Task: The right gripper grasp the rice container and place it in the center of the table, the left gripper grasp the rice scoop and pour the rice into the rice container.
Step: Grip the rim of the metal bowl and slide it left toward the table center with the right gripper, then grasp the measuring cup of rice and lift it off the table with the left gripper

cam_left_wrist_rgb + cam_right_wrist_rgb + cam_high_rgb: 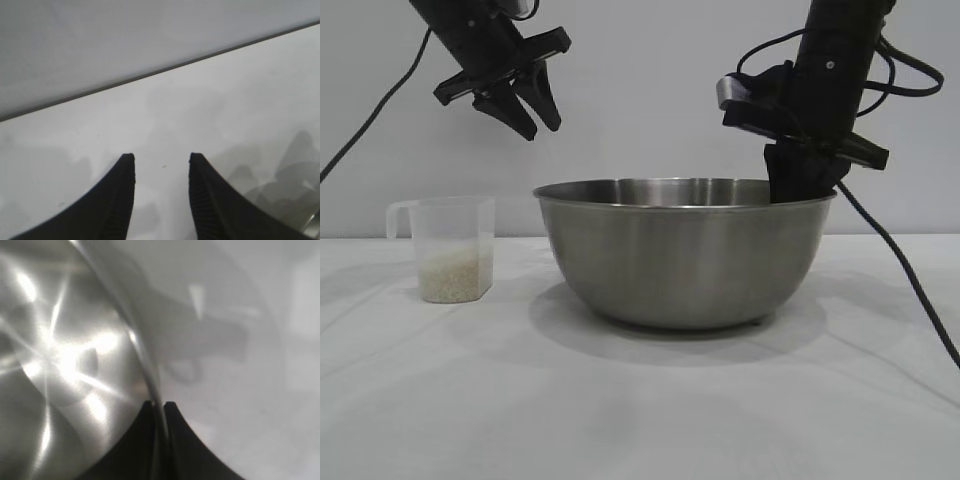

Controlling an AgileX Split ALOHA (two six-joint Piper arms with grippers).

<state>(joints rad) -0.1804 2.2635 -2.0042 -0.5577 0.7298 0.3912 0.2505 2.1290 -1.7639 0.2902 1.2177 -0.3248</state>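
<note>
The rice container [685, 255], a large steel bowl, stands on the white table [640, 400] near its middle. My right gripper [800, 185] is shut on the bowl's right rim, one finger inside and one outside; in the right wrist view the rim [145, 365] runs between the fingertips of the right gripper [158, 404]. The rice scoop [450, 248], a clear plastic cup with rice [450, 275] in its bottom, stands upright left of the bowl. My left gripper [535, 120] hangs open and empty above the gap between scoop and bowl; the left wrist view shows the left gripper [161, 157] over bare table.
A pale wall stands behind the table. Black cables [910, 290] trail from the right arm down to the right of the bowl. The table's far edge [160, 72] shows in the left wrist view.
</note>
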